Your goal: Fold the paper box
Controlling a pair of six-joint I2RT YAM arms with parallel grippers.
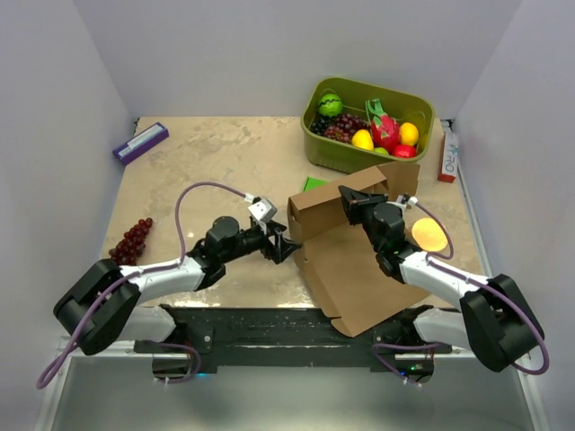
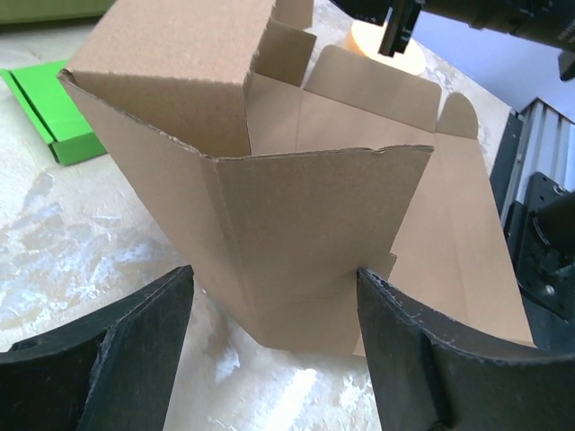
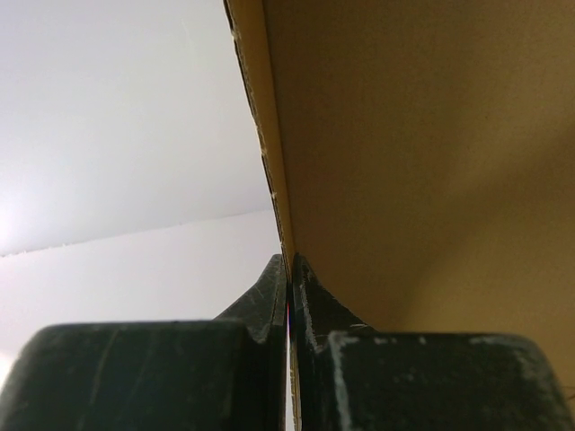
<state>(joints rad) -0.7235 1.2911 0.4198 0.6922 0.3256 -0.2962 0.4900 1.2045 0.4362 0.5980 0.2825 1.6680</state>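
Note:
The paper box (image 1: 355, 260) is a brown cardboard sheet, partly raised, with its lid panel lying flat toward the near edge. My right gripper (image 1: 352, 203) is shut on the top edge of a raised wall; in the right wrist view the cardboard (image 3: 404, 162) runs between the closed fingers (image 3: 274, 296). My left gripper (image 1: 289, 244) is open at the box's left corner. In the left wrist view the folded corner (image 2: 296, 242) stands between the fingers (image 2: 135, 332), with the right finger touching its edge.
An olive-green bin (image 1: 367, 121) of fruit stands at the back right. A flat green box (image 1: 314, 183) lies behind the cardboard, also in the left wrist view (image 2: 54, 112). A round orange-yellow object stands by the right arm. Grapes (image 1: 132, 240) lie at left, a purple box (image 1: 140, 142) at back left.

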